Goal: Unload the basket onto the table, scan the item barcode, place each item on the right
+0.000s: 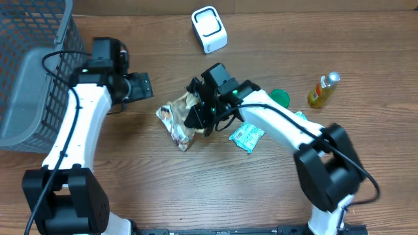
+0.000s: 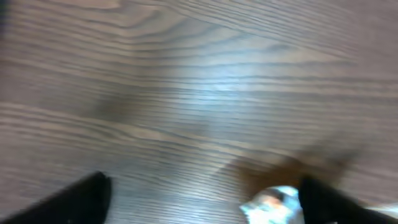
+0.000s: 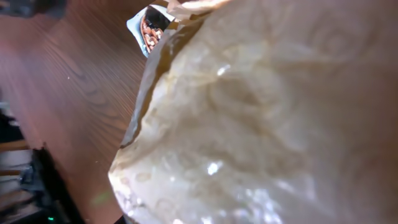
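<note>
At the far left of the wooden table (image 1: 196, 189) stands a grey mesh basket (image 1: 26, 85). Just right of it the left gripper (image 1: 145, 86) hangs with its jaws wide and nothing between them; in its wrist view the fingers (image 2: 87, 196) sit at opposite edges of the frame. The snack bag (image 1: 175, 123), crumpled, lies near the table centre, close to that gripper but apart from it. The right gripper (image 1: 199, 116) is closed narrowly on the bag's right edge, and the bag fills its wrist view. A white scanner (image 1: 209, 29) stands at the far edge. Further right lie a teal packet (image 1: 247, 136), a green round lid (image 1: 281, 98) and a small bottle (image 1: 324, 90).
</note>
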